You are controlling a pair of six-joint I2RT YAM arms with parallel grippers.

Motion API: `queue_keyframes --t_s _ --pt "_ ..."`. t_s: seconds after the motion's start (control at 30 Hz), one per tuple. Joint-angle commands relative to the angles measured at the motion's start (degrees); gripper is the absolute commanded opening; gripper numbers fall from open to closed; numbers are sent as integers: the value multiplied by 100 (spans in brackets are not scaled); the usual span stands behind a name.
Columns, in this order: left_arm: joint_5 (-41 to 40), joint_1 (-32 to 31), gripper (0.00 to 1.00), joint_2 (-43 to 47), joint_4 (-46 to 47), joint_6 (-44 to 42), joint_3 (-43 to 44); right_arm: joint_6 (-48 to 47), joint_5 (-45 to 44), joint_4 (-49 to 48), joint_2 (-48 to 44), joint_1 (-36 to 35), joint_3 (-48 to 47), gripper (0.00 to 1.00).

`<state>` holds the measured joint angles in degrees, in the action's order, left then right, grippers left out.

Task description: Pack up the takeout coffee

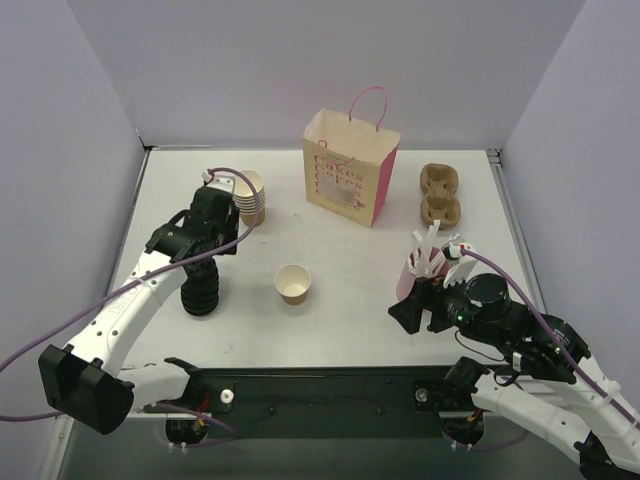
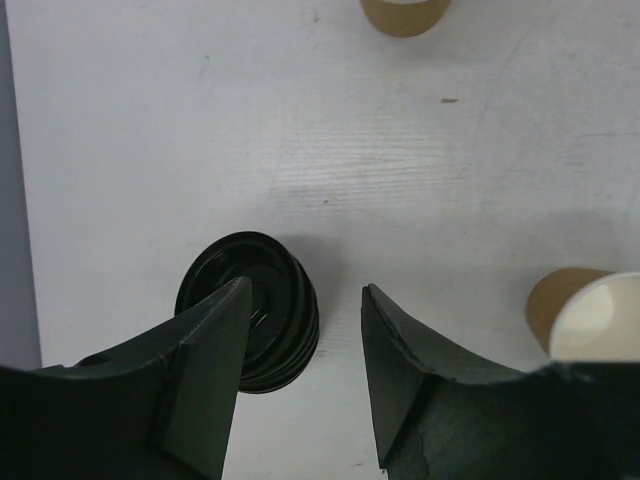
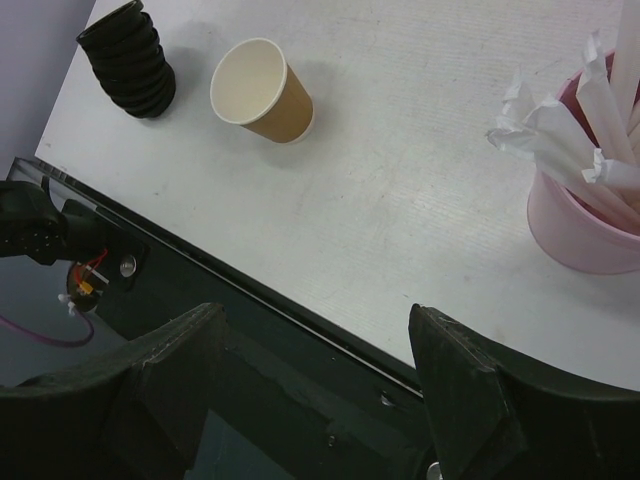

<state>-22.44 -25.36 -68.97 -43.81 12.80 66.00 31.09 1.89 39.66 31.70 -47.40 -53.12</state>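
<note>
Tan cup (image 1: 292, 283), lidless — right of left end effector (image 2: 305, 300), spread over lids (image 2: 248, 312).

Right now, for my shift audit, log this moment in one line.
left gripper open above black lid stack | right gripper open near pink straw cup | single cup lidless | paper bag upright

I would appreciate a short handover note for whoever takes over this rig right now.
Left gripper: open, empty, poised at the stack of black lids.
Right gripper: open, empty, at the front edge of the table, beside the pink straw cup.
Paper cup: upright mid-table, no lid on it.
Paper bag: upright at the back.
Done: nothing packed. Left: probably lid the cup, then place it in the bag.
</note>
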Motion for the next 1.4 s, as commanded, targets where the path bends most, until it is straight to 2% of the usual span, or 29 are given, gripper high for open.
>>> queue_keyframes --t_s 0.0,0.6,1.37 --pt "-358 172 57 -99 -259 -471 -218 37 -40 68 46 -41 -119 75" --pt "-727 111 43 -714 -40 -515 -605 64 -48 68 169 -42 -163 75" --pt "-982 -83 41 -688 -92 -515 -702 64 -22 112 231 -42 -313 75"
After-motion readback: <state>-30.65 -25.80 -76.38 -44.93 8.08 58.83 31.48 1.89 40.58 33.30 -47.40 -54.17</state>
